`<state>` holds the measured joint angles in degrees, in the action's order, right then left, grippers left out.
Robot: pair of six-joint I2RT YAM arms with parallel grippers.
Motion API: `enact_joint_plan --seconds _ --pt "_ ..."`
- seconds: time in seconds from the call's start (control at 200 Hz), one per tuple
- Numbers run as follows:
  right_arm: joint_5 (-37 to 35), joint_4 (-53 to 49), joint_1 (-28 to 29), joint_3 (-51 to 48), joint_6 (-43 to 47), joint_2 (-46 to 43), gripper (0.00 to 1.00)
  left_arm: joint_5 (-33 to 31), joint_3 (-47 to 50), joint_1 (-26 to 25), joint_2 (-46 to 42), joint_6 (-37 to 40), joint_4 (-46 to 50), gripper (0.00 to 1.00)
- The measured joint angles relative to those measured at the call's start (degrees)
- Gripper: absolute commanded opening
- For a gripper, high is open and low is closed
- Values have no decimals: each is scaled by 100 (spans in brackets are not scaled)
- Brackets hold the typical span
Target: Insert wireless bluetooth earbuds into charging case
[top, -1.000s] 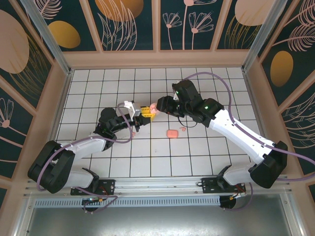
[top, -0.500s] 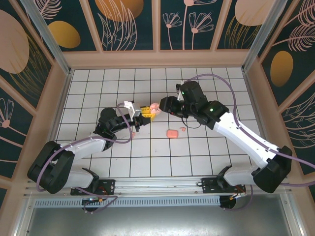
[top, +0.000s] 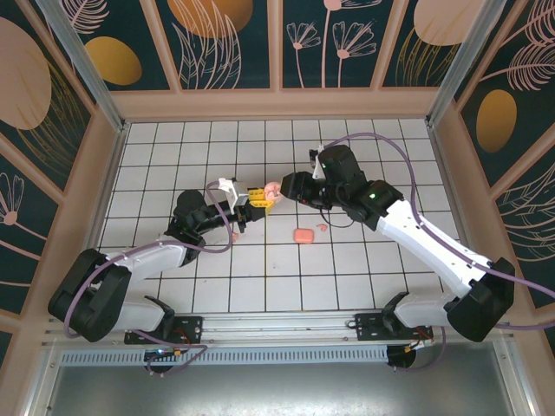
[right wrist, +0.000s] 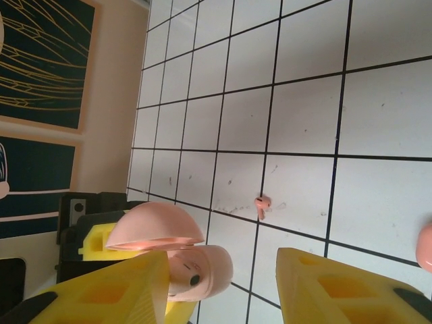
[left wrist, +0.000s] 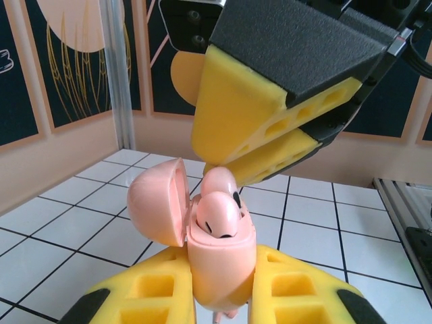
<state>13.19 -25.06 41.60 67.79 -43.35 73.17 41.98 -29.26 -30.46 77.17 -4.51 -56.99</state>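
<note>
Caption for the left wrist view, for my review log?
Left pincer grips the open pink charging case, two earbuds sitting in it, with the right pincer close above.

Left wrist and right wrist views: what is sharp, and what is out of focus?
Left wrist view: the charging case and the two earbuds in it are sharp. Right wrist view: the tiles and loose earbud are sharp, the near yellow fingers blurred.
</note>
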Motion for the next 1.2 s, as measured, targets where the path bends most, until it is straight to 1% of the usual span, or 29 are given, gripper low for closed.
enact_joint_plan --seconds 0.245,0.37,0.5,0.661,0.781,1.011,1.201 --pt "4 109 -4 -138 2 11 44 9 0 0 -4 0 118 10" --pt "4 120 -33 -138 87 -7 52 17 0 2 -7 0 116 10" --pt "192 238 -232 -251 275 -210 55 46 0 2 -42 0 15 10" --pt "870 866 -774 -551 588 -754 59 179 -2 0 -63 -94 -122 11" --pt "1530 1311 -1029 -570 903 -848 60 378 -13 0 -46 -321 -374 11" --pt "2605 1777 -1187 -570 1198 -479 60 562 -48 0 -35 -529 -603 11" --pt "3093 2124 -1182 -573 1193 -332 61 584 -61 2 -35 -575 -603 11"
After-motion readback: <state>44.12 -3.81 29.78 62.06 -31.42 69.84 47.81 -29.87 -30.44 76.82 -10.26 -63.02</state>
